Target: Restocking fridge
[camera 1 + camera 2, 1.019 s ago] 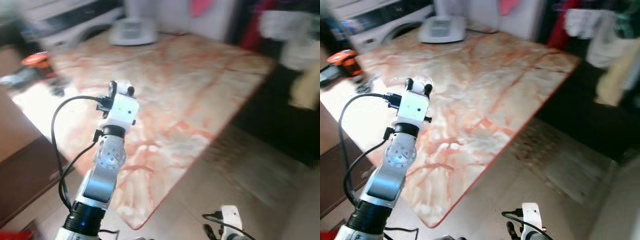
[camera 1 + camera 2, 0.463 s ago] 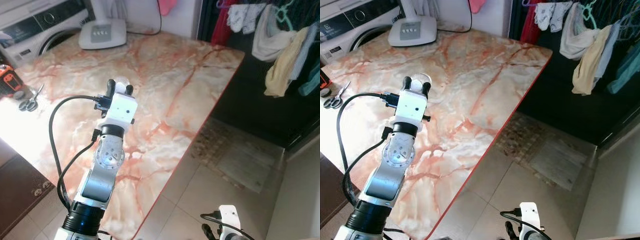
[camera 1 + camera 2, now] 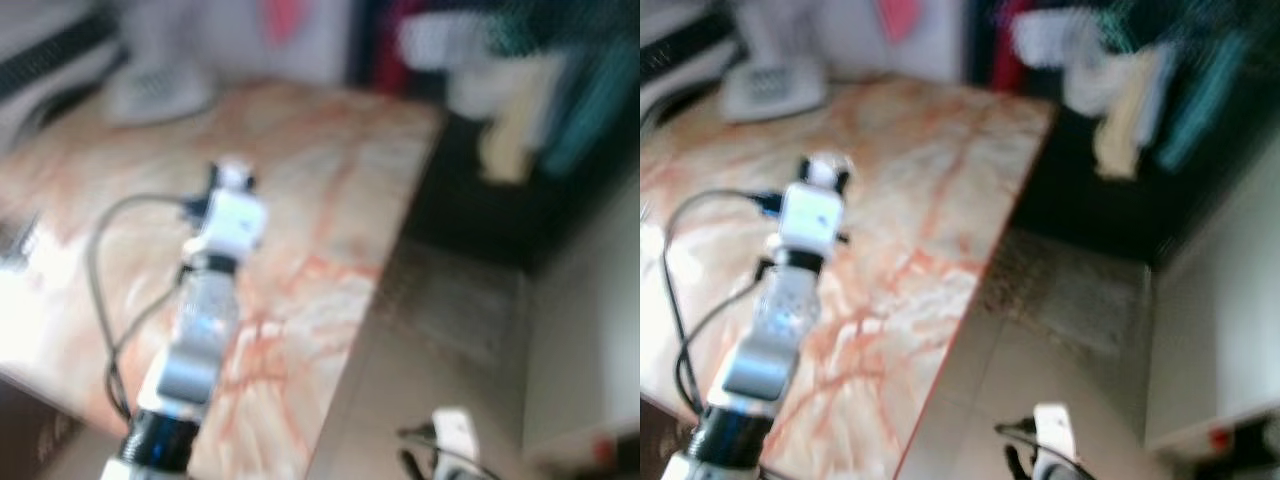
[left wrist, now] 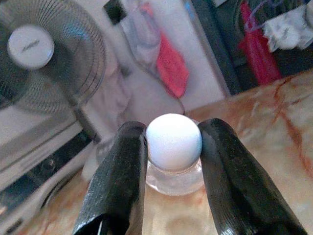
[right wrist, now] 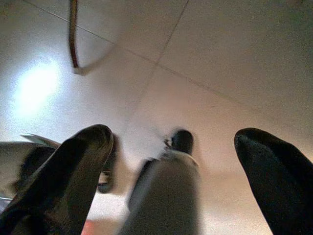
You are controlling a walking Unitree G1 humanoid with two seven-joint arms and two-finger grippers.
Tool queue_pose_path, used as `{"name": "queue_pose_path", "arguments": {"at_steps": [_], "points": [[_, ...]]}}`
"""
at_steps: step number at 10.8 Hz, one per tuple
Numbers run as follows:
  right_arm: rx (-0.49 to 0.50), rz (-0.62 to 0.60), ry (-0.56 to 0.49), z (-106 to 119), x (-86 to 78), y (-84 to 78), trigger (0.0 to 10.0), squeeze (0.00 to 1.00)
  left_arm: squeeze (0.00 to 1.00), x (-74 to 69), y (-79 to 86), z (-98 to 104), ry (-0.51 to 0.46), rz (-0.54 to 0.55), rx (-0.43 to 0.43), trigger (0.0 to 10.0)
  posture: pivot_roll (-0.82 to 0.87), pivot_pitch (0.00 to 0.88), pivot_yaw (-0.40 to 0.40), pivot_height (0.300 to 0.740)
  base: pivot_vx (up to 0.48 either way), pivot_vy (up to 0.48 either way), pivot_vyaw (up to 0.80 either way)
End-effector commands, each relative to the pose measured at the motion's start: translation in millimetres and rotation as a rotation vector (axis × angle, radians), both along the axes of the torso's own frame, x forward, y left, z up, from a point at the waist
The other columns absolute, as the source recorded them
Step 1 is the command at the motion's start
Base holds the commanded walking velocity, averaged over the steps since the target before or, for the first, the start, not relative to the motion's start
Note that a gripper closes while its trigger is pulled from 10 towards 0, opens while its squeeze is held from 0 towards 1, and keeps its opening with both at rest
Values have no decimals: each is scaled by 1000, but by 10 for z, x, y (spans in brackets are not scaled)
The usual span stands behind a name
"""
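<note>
A small clear bottle with a round white cap [image 4: 173, 142] sits between the two black fingers of my left gripper [image 4: 173, 131], which is shut on it. In the eye views, blurred by motion, that gripper [image 3: 232, 180] is raised over the marble-patterned table [image 3: 330, 200] with the white cap showing at its tip. My right gripper [image 5: 173, 139] hangs low beside me, open, with its fingers pointing at the tiled floor and nothing between them; its white wrist [image 3: 1052, 428] shows at the bottom of the eye views.
A white fan [image 4: 44, 54] stands at the table's far end, its base [image 3: 150, 95] on the tabletop. Clothes [image 3: 1120, 90] hang in the dark area to the right. A mat [image 3: 1070, 290] lies on the tiled floor past the table's red edge.
The whole picture has shifted and blurred, so the camera is turning to the right. My left arm keeps its raised pose with the bottle held.
</note>
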State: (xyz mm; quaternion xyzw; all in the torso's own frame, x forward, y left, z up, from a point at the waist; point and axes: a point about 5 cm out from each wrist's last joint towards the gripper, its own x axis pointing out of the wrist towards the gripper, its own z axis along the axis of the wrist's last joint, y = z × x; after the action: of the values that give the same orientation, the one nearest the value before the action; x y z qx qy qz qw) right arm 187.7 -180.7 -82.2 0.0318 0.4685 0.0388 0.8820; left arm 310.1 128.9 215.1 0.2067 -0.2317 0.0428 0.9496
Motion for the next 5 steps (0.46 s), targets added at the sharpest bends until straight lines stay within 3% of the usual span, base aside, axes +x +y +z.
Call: {"name": "queue_pose_path", "arguments": {"at_steps": [1,5], "points": [[-16,-14,22,-20,-57,-81,10000,0,0,-28,-100,82,-41,-41,4,10000,31,115,59,740,0,0,-800],[-16,-14,21,-19,-57,-80,10000,0,0,-33,-108,87,-46,-48,4,10000,31,115,59,740,0,0,-800]]}}
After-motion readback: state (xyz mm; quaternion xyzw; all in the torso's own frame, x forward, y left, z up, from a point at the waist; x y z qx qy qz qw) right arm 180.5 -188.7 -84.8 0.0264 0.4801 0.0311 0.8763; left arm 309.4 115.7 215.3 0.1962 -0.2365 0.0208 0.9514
